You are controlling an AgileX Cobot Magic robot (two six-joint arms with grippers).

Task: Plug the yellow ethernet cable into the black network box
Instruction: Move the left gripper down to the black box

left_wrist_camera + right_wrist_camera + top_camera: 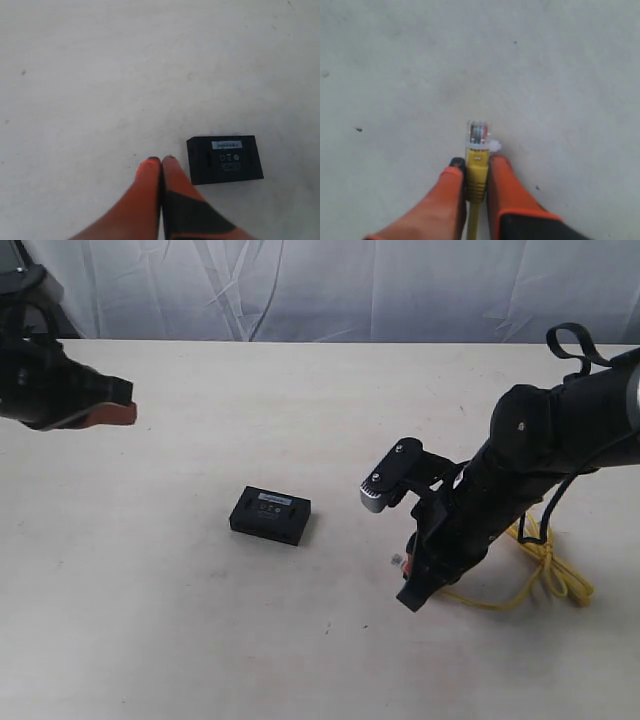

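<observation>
The black network box [270, 515] lies flat near the middle of the table, its grey-white label facing up; the left wrist view shows the black network box [225, 159] too. My right gripper [408, 570] is shut on the yellow ethernet cable [545, 575] just behind its clear plug [478, 133], which sticks out past the fingertips. The plug hangs low over the table, to the right of the box and apart from it. The rest of the cord trails in a loop behind the right arm. My left gripper [125, 410] hovers at the far left, shut and empty.
A pale fabric backdrop [330, 285] hangs behind the table's far edge. The right arm [530, 455] and its wrist camera [385, 480] stand over the right part of the table. Bare tabletop [180, 630] surrounds the box.
</observation>
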